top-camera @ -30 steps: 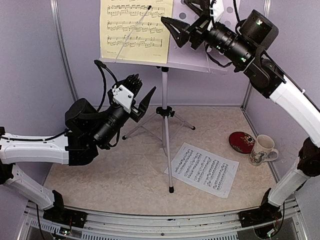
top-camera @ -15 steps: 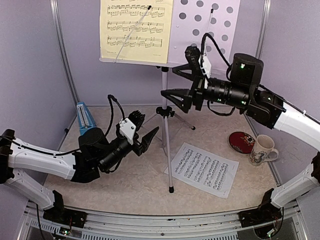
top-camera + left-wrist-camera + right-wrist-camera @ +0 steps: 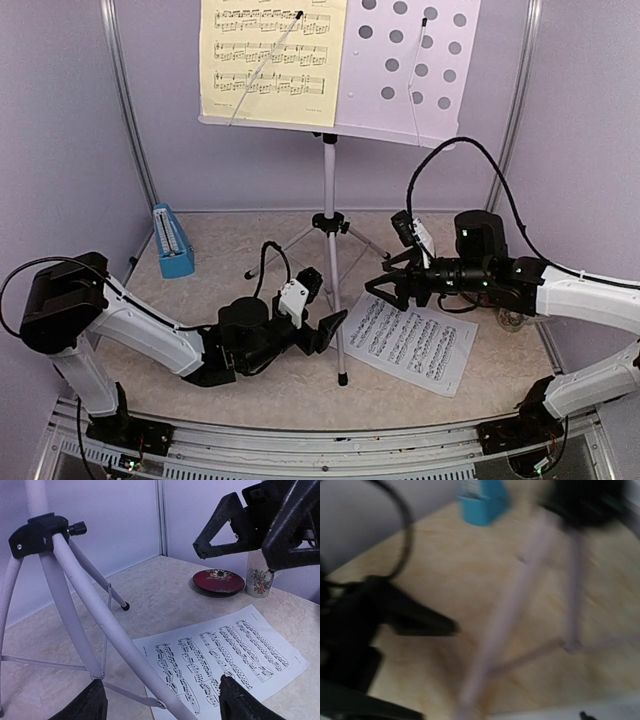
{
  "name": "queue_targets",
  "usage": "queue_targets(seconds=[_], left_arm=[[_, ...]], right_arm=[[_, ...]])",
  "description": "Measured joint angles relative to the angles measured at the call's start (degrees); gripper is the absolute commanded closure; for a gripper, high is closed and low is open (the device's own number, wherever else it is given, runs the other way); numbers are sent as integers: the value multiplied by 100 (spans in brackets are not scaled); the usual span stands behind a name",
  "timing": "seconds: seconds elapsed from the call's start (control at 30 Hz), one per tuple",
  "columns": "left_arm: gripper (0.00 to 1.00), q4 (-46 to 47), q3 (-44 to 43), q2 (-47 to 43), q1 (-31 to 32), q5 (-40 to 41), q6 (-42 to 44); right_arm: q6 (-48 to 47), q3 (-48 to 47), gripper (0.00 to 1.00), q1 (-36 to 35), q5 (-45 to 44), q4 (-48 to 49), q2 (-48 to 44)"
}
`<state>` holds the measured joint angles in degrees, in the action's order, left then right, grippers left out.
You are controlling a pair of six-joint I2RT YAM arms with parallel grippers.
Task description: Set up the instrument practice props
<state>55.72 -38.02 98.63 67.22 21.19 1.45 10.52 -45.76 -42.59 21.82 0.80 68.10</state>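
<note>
We have the music stand (image 3: 330,190) upright at the middle of the surface (image 3: 250,370), with the yellow sheet (image 3: 272,60) on the left half of its perforated desk (image 3: 410,70) and the right half bare. The blue metronome (image 3: 173,240) stands at the back left, well apart from both arms. The white sheet (image 3: 408,340) lies flat on the surface, just right of the stand's front foot.

Our left pincer (image 3: 325,303) is released and holds nothing. It sits low by the stand, and in its wrist view a tripod leg runs down between its fingers. Our right pincer (image 3: 378,293) hovers over the sheet's far left corner, its jaws apart and empty; its own wrist view is too blurred to add anything.

We judge the white sheet to be the next job. It is thin, light and limp, and flat paper gives no edge to bite. We would press and drag a corner until it buckles, then nip that raised edge lightly to avoid creasing. The stand looks light and top-heavy, so a knock to a leg could tip it
</note>
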Motion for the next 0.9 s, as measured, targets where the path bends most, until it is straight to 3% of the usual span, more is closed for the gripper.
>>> queue_targets(seconds=[0.33,0.9], left_arm=[[26,-70,-560,590,-188,203,-640],[28,-269,-940,931,-796,-50,-999]], right_arm=[[575,356,18,1139,-96,79,13],[579,337,21,2011,-557,-540,940]])
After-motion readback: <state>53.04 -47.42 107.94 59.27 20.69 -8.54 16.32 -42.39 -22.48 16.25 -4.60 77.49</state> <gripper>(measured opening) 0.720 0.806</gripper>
